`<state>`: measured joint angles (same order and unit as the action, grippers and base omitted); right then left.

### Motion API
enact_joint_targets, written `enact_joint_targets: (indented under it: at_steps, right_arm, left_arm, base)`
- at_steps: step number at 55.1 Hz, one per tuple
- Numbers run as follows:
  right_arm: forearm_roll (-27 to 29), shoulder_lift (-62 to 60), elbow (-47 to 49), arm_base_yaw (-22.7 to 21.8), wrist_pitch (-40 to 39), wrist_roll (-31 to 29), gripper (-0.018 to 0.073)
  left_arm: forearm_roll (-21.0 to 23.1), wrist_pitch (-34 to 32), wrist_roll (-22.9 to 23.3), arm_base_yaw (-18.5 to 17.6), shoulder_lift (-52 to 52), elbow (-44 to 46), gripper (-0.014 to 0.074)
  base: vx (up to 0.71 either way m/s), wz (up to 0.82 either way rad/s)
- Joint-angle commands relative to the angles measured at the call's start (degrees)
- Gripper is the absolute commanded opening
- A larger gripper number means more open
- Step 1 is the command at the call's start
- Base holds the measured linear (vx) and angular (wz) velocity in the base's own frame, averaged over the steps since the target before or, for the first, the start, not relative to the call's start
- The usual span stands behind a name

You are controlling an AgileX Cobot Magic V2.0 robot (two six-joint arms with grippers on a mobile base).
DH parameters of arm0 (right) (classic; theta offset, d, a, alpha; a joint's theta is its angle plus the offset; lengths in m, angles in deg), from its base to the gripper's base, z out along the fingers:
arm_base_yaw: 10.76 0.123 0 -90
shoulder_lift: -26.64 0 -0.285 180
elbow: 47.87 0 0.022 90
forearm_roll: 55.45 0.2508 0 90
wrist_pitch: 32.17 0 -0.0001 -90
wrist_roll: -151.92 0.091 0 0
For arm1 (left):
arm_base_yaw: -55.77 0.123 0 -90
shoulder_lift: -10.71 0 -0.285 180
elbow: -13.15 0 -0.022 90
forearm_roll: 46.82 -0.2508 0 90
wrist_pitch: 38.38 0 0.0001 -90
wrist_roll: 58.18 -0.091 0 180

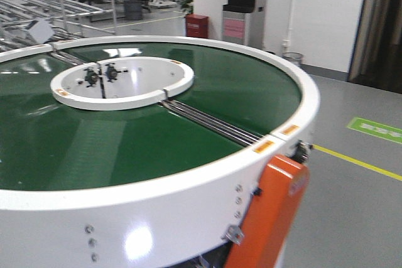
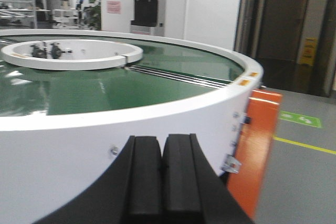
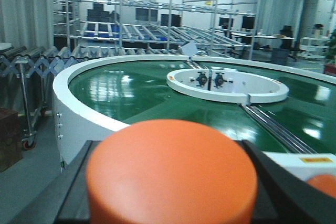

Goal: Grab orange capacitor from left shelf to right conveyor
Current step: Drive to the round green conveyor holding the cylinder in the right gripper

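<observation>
The orange capacitor (image 3: 170, 174) fills the bottom of the right wrist view, blurred and very close. My right gripper (image 3: 169, 150) is shut on it, one black finger on each side. It is held just outside the white rim of the right conveyor (image 3: 136, 90), whose glossy green belt (image 1: 157, 142) spreads ahead. My left gripper (image 2: 161, 139) is shut with its pads pressed together and nothing between them, low in front of the conveyor's white side wall (image 2: 79, 150). Neither gripper shows in the front view. I cannot pick out the left shelf with certainty.
A white inner ring (image 1: 122, 83) and a metal roller strip (image 1: 210, 120) sit on the belt. An orange panel (image 1: 270, 211) covers the conveyor's side. Steel racks with blue bins (image 3: 102, 27) stand behind. A folding roller track (image 3: 31, 59) and a brown box (image 3: 10, 137) are at the left.
</observation>
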<state>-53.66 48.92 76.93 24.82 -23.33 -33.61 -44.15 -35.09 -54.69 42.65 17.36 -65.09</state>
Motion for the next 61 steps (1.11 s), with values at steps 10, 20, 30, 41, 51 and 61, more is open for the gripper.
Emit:
enact_joint_targets:
  at_steps: [10, 20, 30, 41, 51, 61]
  right_arm:
    - [-0.29, 0.52, 1.78, -0.09, -5.18, -0.09, -0.0008]
    - [-0.29, 0.52, 1.78, -0.09, -5.18, -0.09, -0.0008]
    - [-0.29, 0.52, 1.78, -0.09, -5.18, -0.09, -0.0008]
    - [-0.29, 0.52, 1.78, -0.09, -5.18, -0.09, -0.0008]
    - [-0.29, 0.52, 1.78, -0.09, -5.18, -0.09, -0.0008]
    - [-0.29, 0.52, 1.78, -0.09, -5.18, -0.09, -0.0008]
  left_arm:
    - [0.27, -4.64, 0.32, -0.44, -0.23, 1.71, -0.0006]
    - [0.27, -4.64, 0.32, -0.44, -0.23, 1.71, -0.0006]
    - [0.27, -4.64, 0.32, -0.44, -0.23, 1.71, -0.0006]
    - [0.27, -4.64, 0.32, -0.44, -0.23, 1.71, -0.0006]
    - [0.27, -4.64, 0.32, -0.44, -0.23, 1.71, -0.0006]
    - [0.27, -4.64, 0.32, -0.44, -0.23, 1.71, -0.0006]
  base:
    - [0.47, 0.36]
    - [0.45, 0.33]
    - [0.41, 0.29]
    - [0.38, 0.20]
    - [0.35, 0.11]
    - [0.29, 0.05]
